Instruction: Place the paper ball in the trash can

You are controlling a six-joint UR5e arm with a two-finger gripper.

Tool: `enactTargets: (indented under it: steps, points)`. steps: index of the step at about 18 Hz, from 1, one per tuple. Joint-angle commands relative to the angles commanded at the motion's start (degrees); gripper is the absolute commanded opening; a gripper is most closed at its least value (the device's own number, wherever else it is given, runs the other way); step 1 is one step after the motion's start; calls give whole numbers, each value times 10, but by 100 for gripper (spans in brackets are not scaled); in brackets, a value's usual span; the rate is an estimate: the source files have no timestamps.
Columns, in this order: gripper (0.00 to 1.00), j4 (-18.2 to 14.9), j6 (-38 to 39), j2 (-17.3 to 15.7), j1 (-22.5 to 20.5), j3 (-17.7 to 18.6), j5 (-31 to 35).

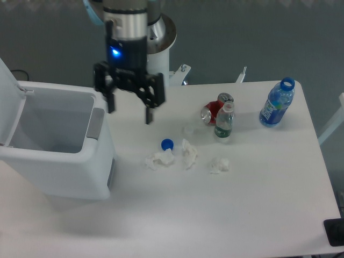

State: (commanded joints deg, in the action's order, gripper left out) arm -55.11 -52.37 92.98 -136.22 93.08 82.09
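The trash can (100,161) is a white bin at the left of the table, with its lid (9,102) hinged open; I see only pale grey interior inside it. My gripper (129,111) hangs just to the right of the bin's grey side panel (95,123), above the table, open and empty. Three small white crumpled wads lie on the table: one (159,159) by a blue cap, one (188,153) in the middle, one (219,165) to the right. No larger paper ball shows; it is out of view.
A blue bottle cap (167,143) lies by the wads. A crushed red can (212,112) and a small clear bottle (224,121) stand behind them. A blue water bottle (277,102) stands at the far right. The arm's base (161,35) is at the back.
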Motion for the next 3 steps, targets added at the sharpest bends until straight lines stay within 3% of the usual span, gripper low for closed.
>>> enactTargets:
  steps: [3]
  points:
    - [100, 0, -15, 8, -13, 7, 1]
